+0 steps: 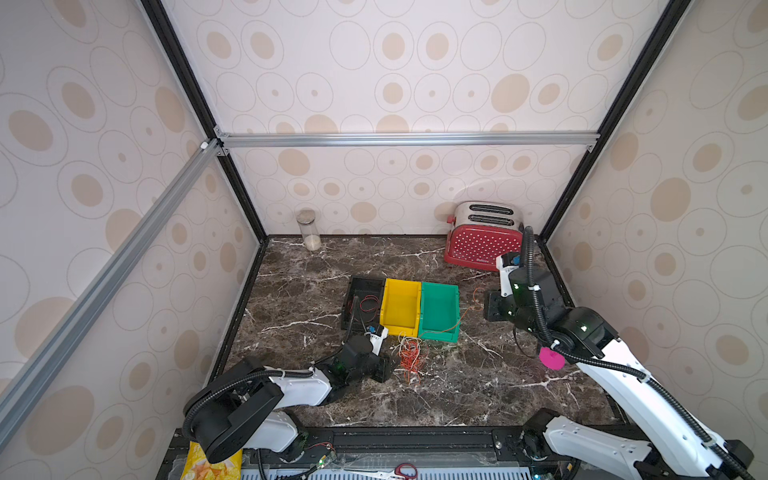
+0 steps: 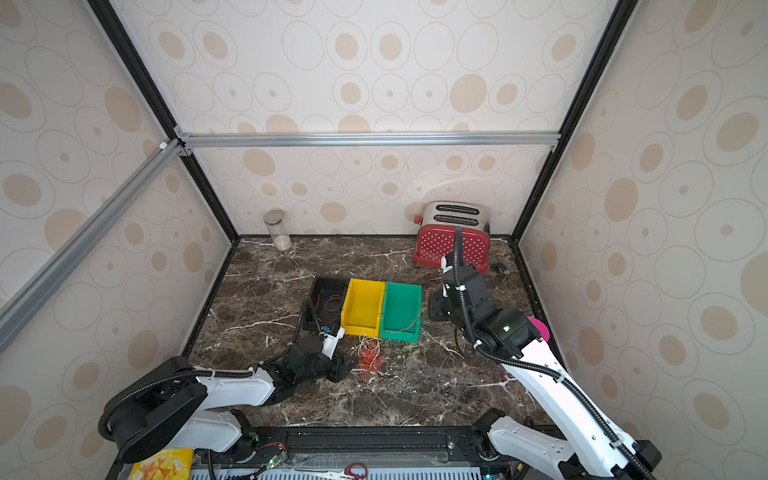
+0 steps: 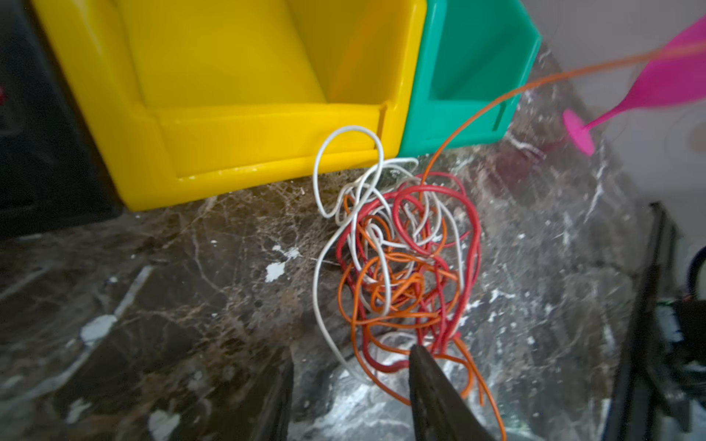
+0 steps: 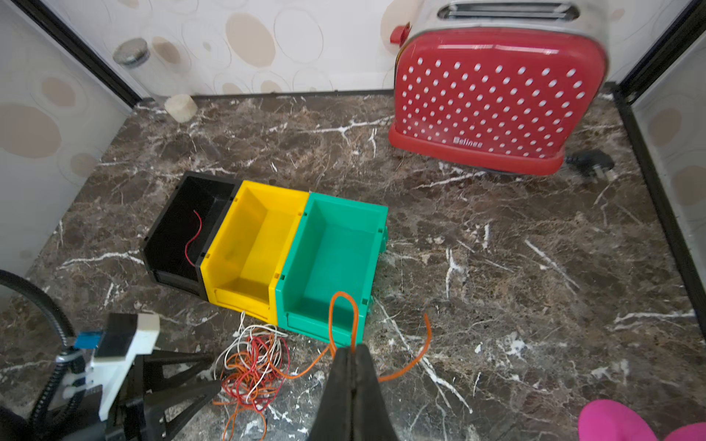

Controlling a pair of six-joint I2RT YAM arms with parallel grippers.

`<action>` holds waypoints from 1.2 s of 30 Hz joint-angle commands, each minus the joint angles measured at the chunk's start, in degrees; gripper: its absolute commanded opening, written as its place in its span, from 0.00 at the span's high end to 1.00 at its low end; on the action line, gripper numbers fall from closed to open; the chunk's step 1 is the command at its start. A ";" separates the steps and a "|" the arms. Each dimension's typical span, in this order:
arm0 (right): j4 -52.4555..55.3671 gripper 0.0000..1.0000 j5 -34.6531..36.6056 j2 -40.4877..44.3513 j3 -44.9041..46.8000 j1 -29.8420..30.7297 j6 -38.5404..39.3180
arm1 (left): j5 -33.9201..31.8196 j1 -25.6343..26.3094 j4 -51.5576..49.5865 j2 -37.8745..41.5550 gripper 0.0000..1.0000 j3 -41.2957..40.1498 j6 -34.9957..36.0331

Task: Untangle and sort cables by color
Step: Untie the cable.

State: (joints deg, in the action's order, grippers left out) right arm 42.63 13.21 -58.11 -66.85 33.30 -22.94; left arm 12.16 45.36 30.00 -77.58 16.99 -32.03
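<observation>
A tangle of red, white and orange cables (image 1: 410, 357) (image 2: 370, 357) (image 3: 401, 267) (image 4: 254, 366) lies on the marble floor just in front of the yellow bin (image 1: 401, 307) and green bin (image 1: 439, 309). My left gripper (image 3: 351, 374) (image 1: 384, 368) stands open at the tangle's near edge, with a few strands lying between its fingers. My right gripper (image 4: 351, 349) (image 1: 492, 309) is shut on one orange cable (image 4: 342, 293) (image 3: 508, 94), which stretches from the tangle and loops over the green bin's front. A red cable (image 4: 191, 244) lies in the black bin (image 1: 361, 286).
A red dotted toaster (image 1: 482, 241) with its plug (image 4: 590, 160) stands at the back right, a glass jar (image 1: 308, 228) at the back left. A pink object (image 1: 552, 359) sits by the right arm. Scissors (image 1: 405, 471) and a snack bag (image 1: 208, 461) lie beyond the front rail.
</observation>
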 commanded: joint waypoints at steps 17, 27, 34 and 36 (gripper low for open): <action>2.23 1.00 -5.66 -1.03 17.47 -0.31 -14.09 | 4.26 1.23 -1.52 -5.71 0.31 12.56 3.20; 0.76 0.78 -13.51 -2.54 22.93 0.19 -12.87 | -1.51 4.91 -5.72 -14.40 0.45 16.56 4.45; 2.69 0.57 -9.18 -7.44 15.62 7.86 -10.78 | -3.54 4.97 -4.89 -13.91 0.61 15.70 4.71; 3.40 0.56 -8.31 -9.52 13.45 8.87 -9.99 | -3.55 4.99 -5.35 -13.83 0.66 15.56 5.09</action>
State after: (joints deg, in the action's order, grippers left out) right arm 44.27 2.59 -65.87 -50.35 40.95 -34.17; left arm 10.26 49.89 25.96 -91.92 31.75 -28.34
